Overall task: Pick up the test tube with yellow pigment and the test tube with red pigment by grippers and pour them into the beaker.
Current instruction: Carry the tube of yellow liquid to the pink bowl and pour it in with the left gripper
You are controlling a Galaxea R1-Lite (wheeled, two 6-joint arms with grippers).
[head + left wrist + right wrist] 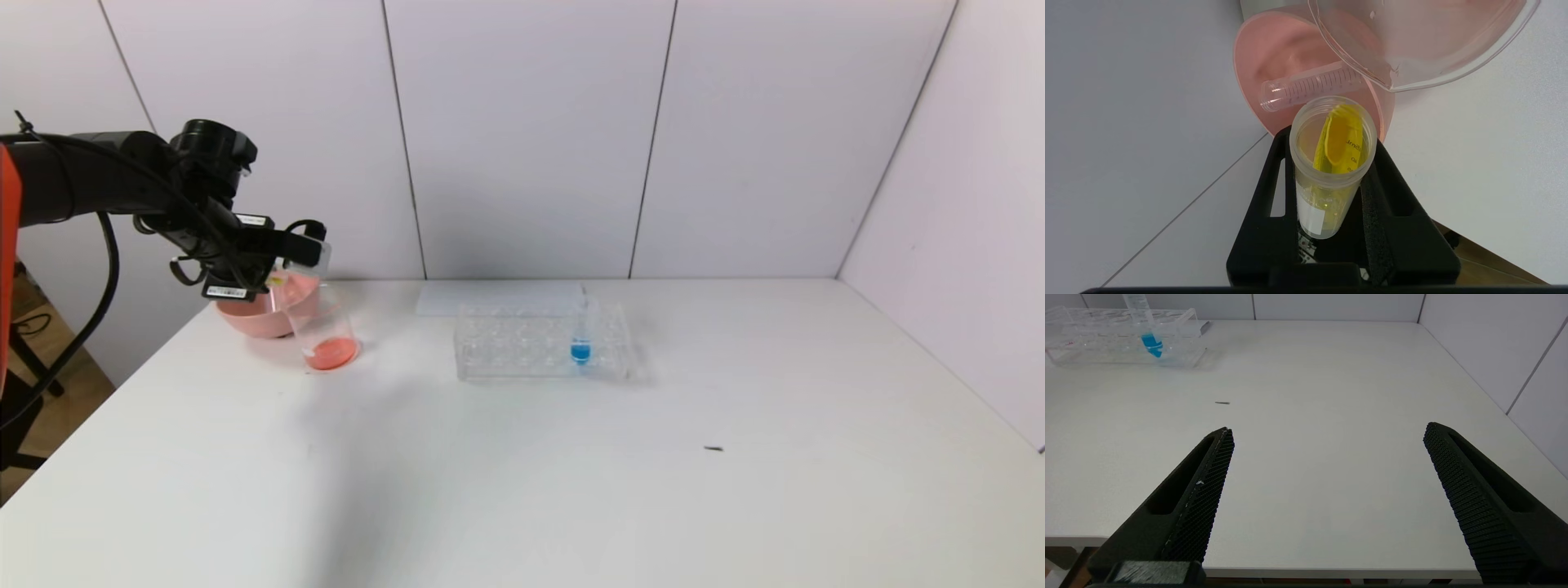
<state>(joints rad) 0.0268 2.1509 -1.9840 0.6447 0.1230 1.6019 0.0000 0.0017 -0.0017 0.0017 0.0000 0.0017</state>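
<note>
left pincer [306,249] up over the far left of the worktop [571,457], clamped on the yellow tube [1331,163]. tube tipped near level, mouth toward the beaker [322,318] rim, yellow liquid lying along the tube's inside wall close to the mouth. in the left wrist view both fingers [1392,196] press the tube's sides. beaker stands just in front of the pink bowl [261,314], looks slightly tilted in the head view, with red-orange liquid pooled in its bottom. an empty graduated clear tube [1312,85] lies on its side in the bowl; can't tell if it's the red tube, no red left in it. clear rack [543,343] mid worktop, well apart from the beaker, holds one upright tube with blue liquid [580,347] near its right end. flat pale sheet [498,298] lies behind the rack. small dark speck [713,448] on the worktop, right of centre. right pincer [1327,473] is out of the head view; its wrist view shows it raised over the near edge of the worktop, fingers spread wide, holding nothing.
</note>
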